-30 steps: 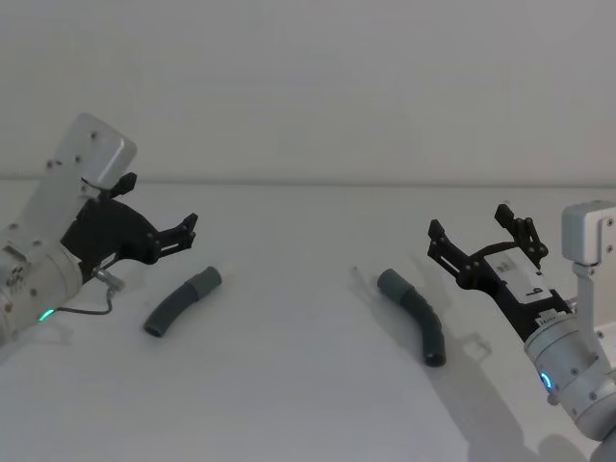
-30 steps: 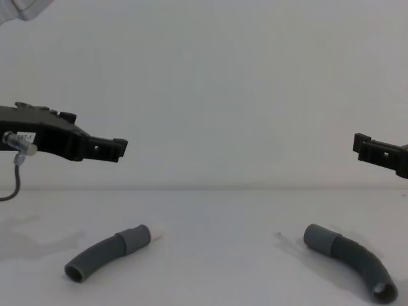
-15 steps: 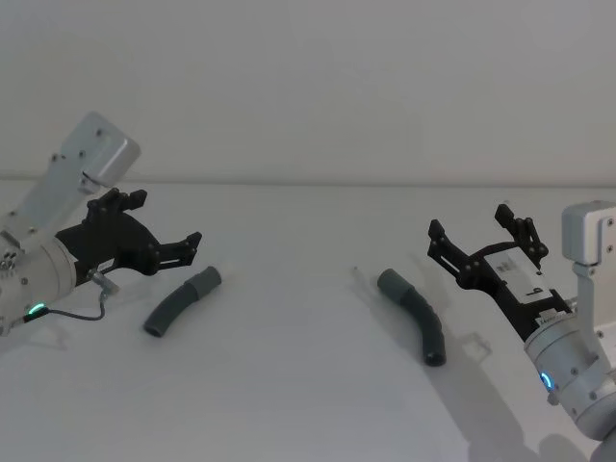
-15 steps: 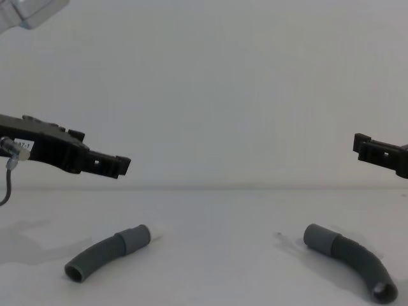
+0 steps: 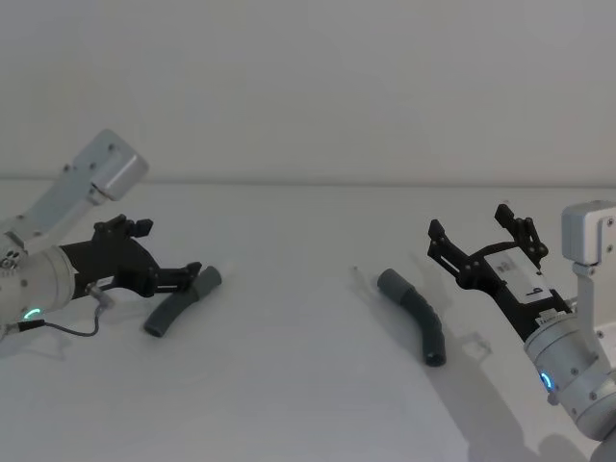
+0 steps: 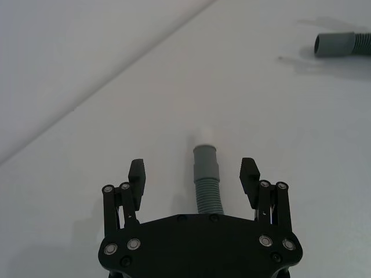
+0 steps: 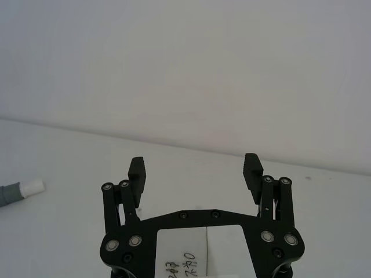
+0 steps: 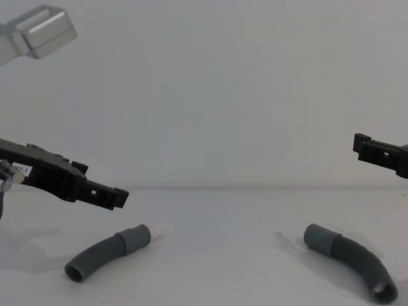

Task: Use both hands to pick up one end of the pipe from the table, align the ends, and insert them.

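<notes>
On the right pincer point(image 7: 194, 164), a white label point(image 5: 528, 282) printed with a 9; handwriting lower on it in the wrist view, not legible. On the left pincer point(image 8: 120, 195), a small white tag point(image 8: 21, 169), too small to read.

On the bench point(image 5: 308, 395), left side: left pipe point(image 5: 176, 305), lying flat, long axis from open end near-left to left cuff point(image 6: 204, 157) far-right, white tip point(image 6: 204, 136) pointing toward the middle. Right side: right pipe point(image 5: 419, 316), curved, right cuff point(image 5: 389, 282) at the far end and pointing toward the middle, open end near.

Left pincer spread wide, low over the left pipe, fingers point(image 6: 137, 174) to either side of its ribbed part, apart from it in the chest view. Right pincer spread wide too, raised, well apart from the right pipe.
</notes>
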Controlling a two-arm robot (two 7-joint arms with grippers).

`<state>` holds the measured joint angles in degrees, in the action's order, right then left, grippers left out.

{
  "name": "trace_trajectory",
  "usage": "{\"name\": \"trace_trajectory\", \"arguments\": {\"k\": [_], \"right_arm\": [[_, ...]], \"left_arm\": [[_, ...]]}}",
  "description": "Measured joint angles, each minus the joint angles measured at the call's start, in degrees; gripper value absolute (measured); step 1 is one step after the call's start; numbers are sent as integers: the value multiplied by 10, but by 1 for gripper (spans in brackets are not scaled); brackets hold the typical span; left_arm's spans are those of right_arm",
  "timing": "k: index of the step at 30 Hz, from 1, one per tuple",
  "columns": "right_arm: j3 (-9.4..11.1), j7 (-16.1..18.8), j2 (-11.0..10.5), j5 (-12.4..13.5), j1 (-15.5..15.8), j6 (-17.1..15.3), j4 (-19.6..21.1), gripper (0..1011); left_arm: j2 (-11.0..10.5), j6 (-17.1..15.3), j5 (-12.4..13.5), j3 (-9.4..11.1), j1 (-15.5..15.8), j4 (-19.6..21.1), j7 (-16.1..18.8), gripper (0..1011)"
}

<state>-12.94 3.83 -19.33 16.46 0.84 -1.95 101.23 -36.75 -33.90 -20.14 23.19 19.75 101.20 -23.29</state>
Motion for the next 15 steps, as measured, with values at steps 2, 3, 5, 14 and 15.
{"name": "trace_trajectory", "arguments": {"k": [2,3,5,14,15], "right_arm": [[0,0,0,0,0,0,0,1002],[0,0,0,0,0,0,0,1002],[0,0,0,0,0,0,0,1001],[0,0,0,0,0,0,0,1001],[0,0,0,0,0,0,0,1001]], "left_arm": [[0,-3,0,5,5,-8,-6,1001],[0,-3,0,6,7,-10,-8,1001],[1,-5,1,11,12,-18,-12,1001],[10,-11,6,23,27,-41,-25,1001],[11,-12,6,25,29,-45,-26,1001]]}}
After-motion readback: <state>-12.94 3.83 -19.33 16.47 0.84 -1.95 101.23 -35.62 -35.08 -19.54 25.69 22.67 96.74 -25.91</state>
